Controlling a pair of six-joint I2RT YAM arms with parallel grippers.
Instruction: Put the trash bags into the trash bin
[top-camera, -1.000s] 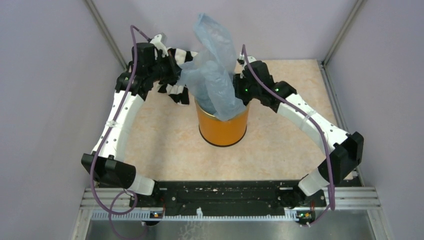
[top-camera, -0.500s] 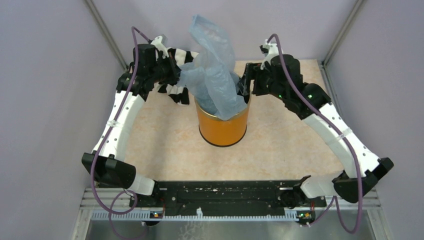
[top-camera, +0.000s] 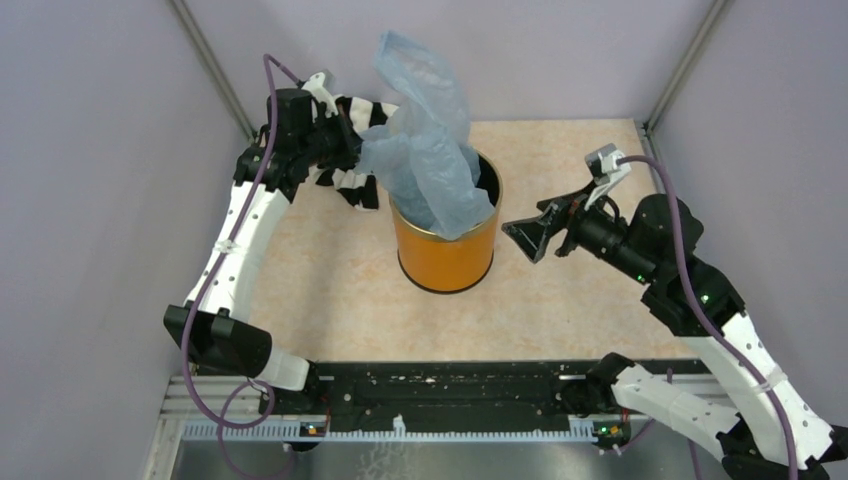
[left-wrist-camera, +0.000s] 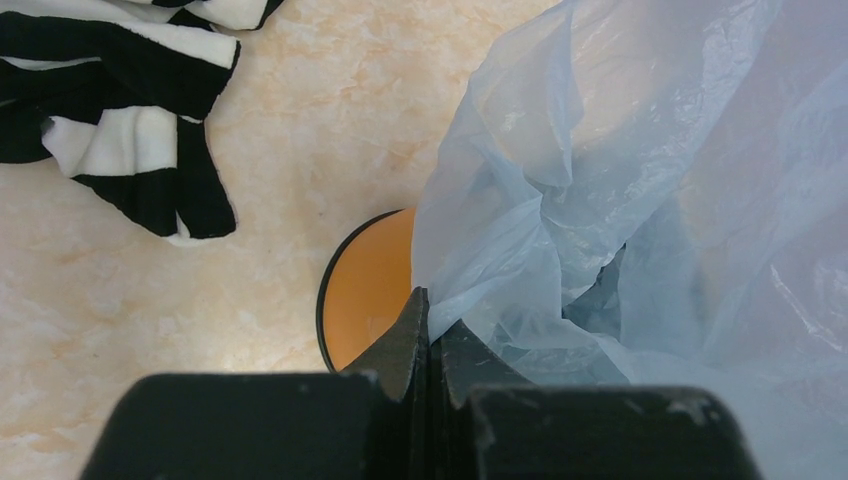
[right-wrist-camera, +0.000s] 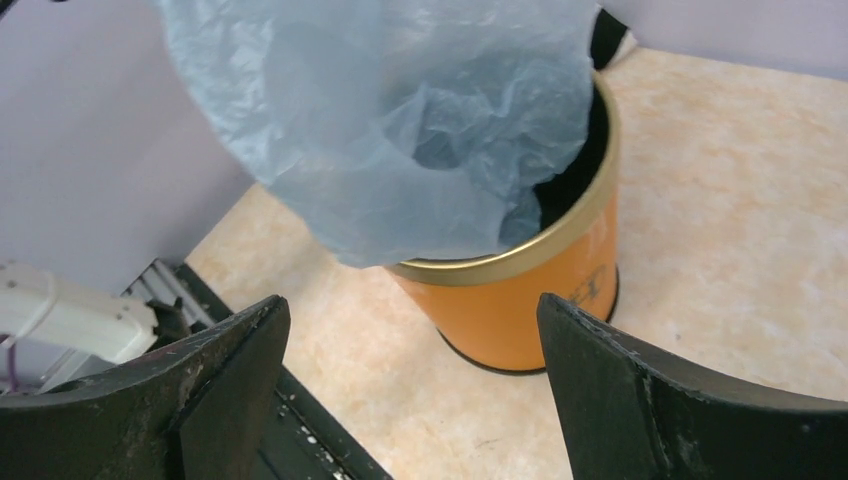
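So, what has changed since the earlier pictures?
The right pincer opened, seemingly letting go of the light-blue trash bag, and drew back from the orange trash bin toward the near right of the table. Unchanged: the left pincer stays shut on the bag, holding it up with its lower end in the bin; the bin has not moved.

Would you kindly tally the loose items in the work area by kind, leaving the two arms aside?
Light-blue plastic bag: 1
Orange bin: 1
Black-and-white striped cloth: 1
Total: 3
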